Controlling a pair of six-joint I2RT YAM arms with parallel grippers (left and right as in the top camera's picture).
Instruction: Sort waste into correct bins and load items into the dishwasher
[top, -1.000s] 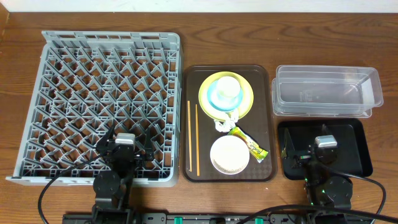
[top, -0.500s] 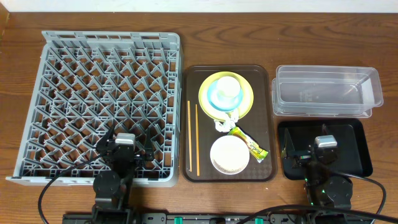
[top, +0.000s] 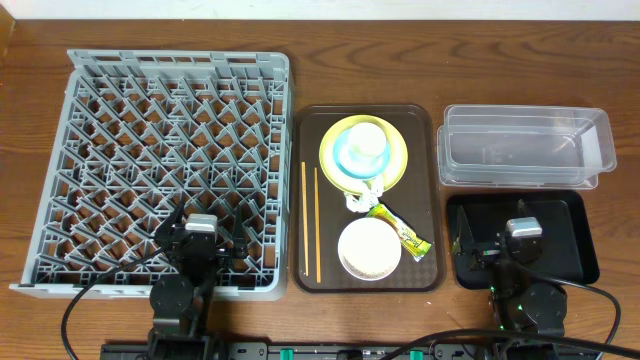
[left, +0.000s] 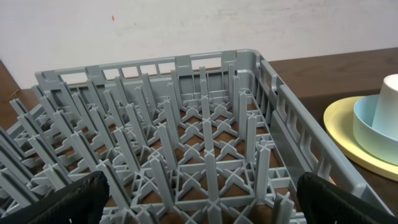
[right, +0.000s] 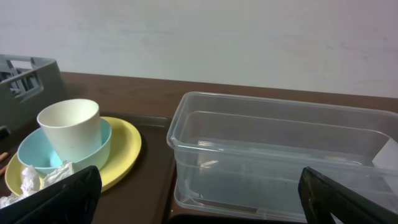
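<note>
Grey dish rack spreads ahead of the left pincer, which sits over the rack's near edge, its jaws spread wide and gripping nothing. We note the right pincer likewise gaping and empty-handed, poised above the black tray. The clear tub lies straight ahead of it, just beyond that tray.

Between the two pincers lies the brown tray. On it, ahead and to the left of the right pincer, is a yellow-green plate carrying the light blue bowl, with the white cup upright inside that bowl. A crumpled tissue rests at the plate's near rim. Nearer to the pincers — the snack wrapper, just beside the white bowl. Two chopsticks lie side by side along the tray edge closest to the left pincer — both pointing away from it.
</note>
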